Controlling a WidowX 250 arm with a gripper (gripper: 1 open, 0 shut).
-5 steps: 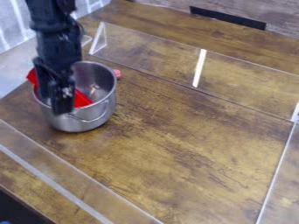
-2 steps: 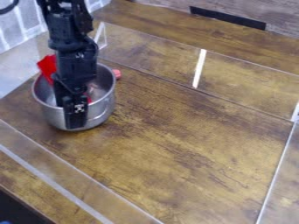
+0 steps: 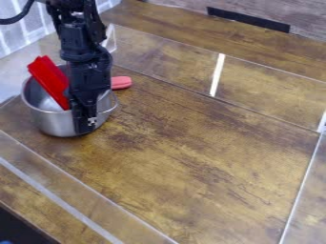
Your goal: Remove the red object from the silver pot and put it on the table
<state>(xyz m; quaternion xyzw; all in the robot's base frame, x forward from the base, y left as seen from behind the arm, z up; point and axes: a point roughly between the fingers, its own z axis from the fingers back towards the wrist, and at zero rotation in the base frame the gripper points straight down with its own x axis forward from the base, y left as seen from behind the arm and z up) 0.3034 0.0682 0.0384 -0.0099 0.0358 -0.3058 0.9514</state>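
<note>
The silver pot (image 3: 49, 119) stands at the table's (image 3: 204, 162) left side. My black gripper (image 3: 84, 116) reaches straight down over the pot's right rim and hides that side. Its jaws look shut, with a fingertip low in front of the pot's outer wall. The red object (image 3: 49, 82) stands on edge, slanted, and rises above the pot's rim on the gripper's left. Its lower end runs in against the gripper, where the jaws appear closed on it. A small red piece (image 3: 121, 83) shows just right of the gripper at rim height.
A clear plastic sheet with a bright streak of glare (image 3: 218, 74) lies across the far half of the table. A dark slot-like item (image 3: 250, 19) sits at the far edge. Pale boards border the left side.
The gripper has stayed about as low at the pot. The red object has risen higher above the pot's rim. The pot slid a little left.
</note>
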